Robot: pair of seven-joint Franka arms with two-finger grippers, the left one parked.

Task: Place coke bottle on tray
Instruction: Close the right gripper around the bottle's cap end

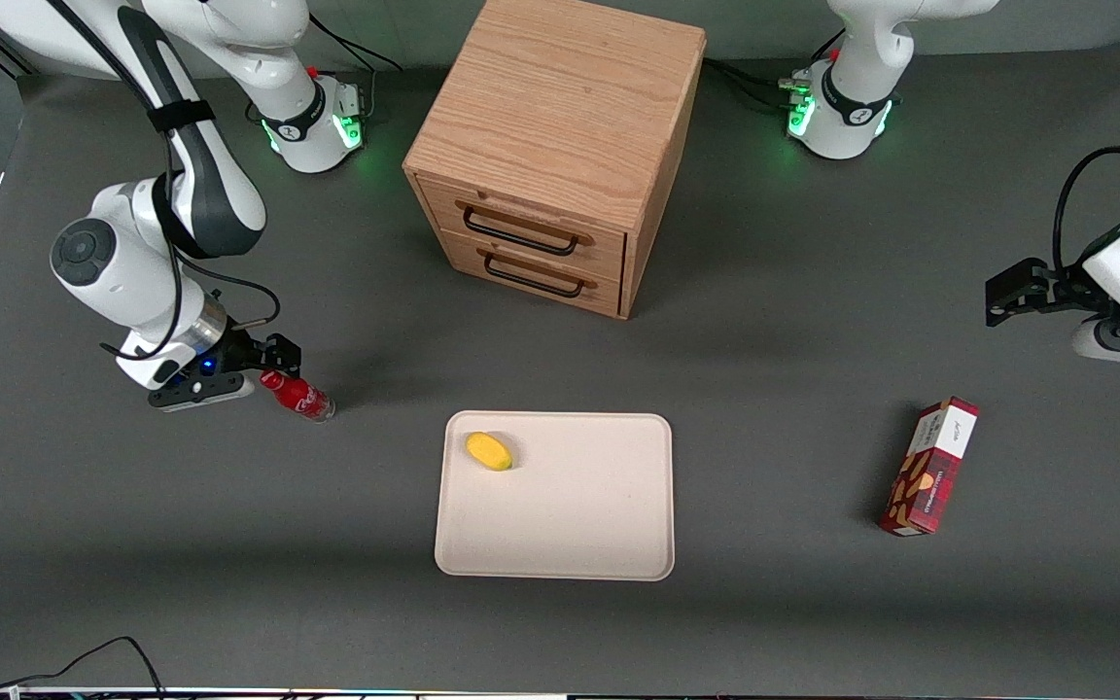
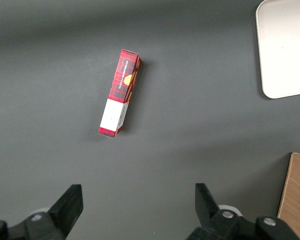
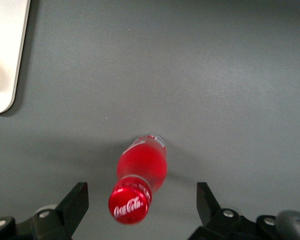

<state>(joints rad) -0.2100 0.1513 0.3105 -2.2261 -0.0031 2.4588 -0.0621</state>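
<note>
Now the wide-open claw (image 3: 142, 210) straddles the upright small red coke bottle (image 3: 140, 175), not yet gripping; next, close on it and carry it to the cream-beige rectangular tray (image 1: 579, 525).

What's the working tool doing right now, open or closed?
Right tool: open, fingers either side of the upright coke bottle, not gripping it yet.

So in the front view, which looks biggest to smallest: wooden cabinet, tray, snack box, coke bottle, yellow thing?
1. Wooden cabinet
2. Tray
3. Snack box
4. Coke bottle, standing at the open gripper, on the table nearer the working arm's end
5. Yellow thing on the tray, close to the bottle in size
</note>
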